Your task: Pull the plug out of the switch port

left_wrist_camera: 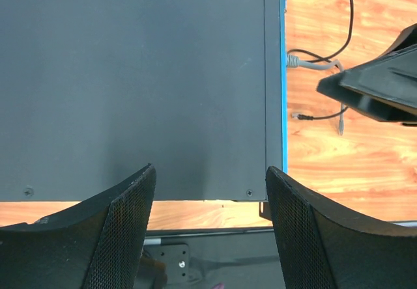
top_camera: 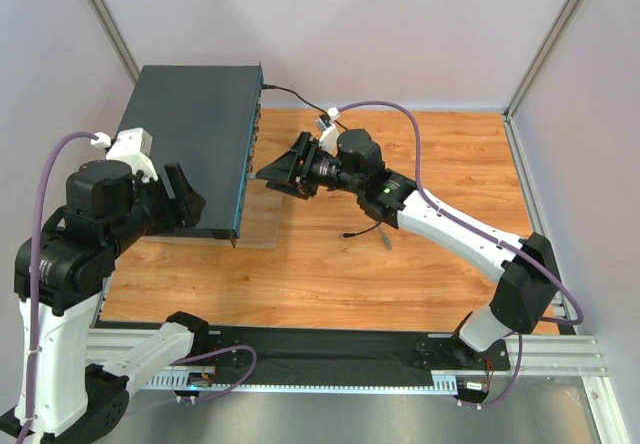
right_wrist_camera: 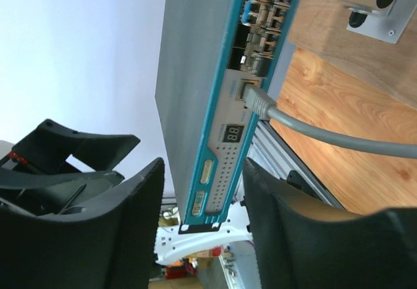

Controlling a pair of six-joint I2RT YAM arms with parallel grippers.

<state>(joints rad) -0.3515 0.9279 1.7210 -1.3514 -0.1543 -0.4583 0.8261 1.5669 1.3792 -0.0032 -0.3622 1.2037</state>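
The switch (top_camera: 190, 139) is a flat dark grey-teal box at the back left of the wooden table, its teal front face (right_wrist_camera: 225, 139) turned to the right. A grey plug (right_wrist_camera: 255, 98) sits in a port on that face, and its grey cable (right_wrist_camera: 339, 133) runs off to the right. The left wrist view also shows the plug (left_wrist_camera: 293, 60). My right gripper (right_wrist_camera: 203, 172) is open, close in front of the face just to the near side of the plug, holding nothing. My left gripper (left_wrist_camera: 208, 188) is open over the switch's (left_wrist_camera: 130, 74) near edge.
A thin black cable with a small connector (top_camera: 365, 232) lies loose on the wood right of the switch. Another black cord (top_camera: 290, 92) leaves the switch's far corner. Grey walls close in the left, back and right. A metal rail (top_camera: 400, 349) runs along the near edge.
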